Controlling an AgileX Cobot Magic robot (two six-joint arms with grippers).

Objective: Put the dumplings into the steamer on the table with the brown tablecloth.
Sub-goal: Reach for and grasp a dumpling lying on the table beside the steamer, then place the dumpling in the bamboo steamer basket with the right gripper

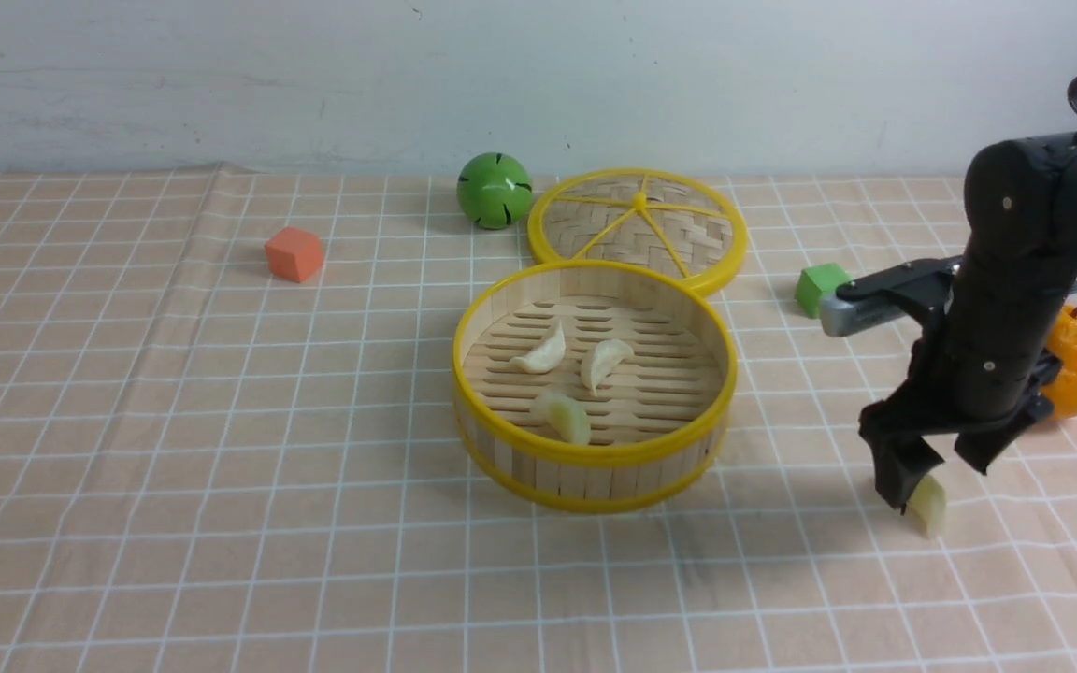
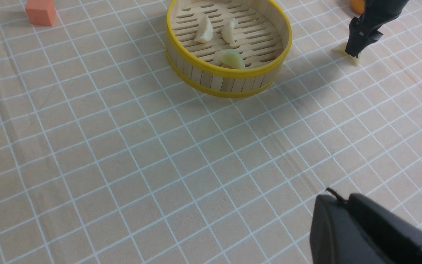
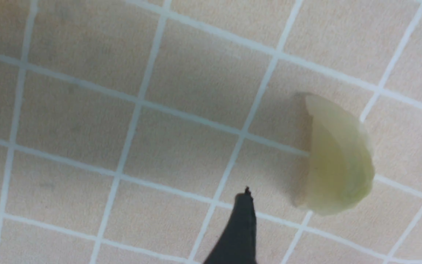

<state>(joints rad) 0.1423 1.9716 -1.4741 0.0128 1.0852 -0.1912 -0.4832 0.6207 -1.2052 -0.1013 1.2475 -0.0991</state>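
Note:
The steamer [image 1: 595, 456] stands mid-table on the brown tablecloth [image 1: 221, 467]. Three dumplings lie on its slatted floor [image 1: 541, 352] [image 1: 606, 360] [image 1: 567, 416]; they also show in the left wrist view [image 2: 229, 58]. The fourth dumpling [image 1: 927, 507] lies on the cloth to the right of the steamer. My right gripper [image 1: 939, 481] is open and low over it, one finger on each side, not closed on it. The right wrist view shows this dumpling [image 3: 337, 157] just ahead of the fingertips [image 3: 245, 205]. My left gripper [image 2: 337, 200] shows only in the left wrist view, fingers together, above bare cloth.
The flat woven lid [image 1: 637, 224] lies behind the steamer, with a green ball [image 1: 494, 190] to its left. An orange cube [image 1: 294, 253] sits at the back left. A green cube [image 1: 819, 285] and a pear [image 1: 1076, 360] sit by the right arm.

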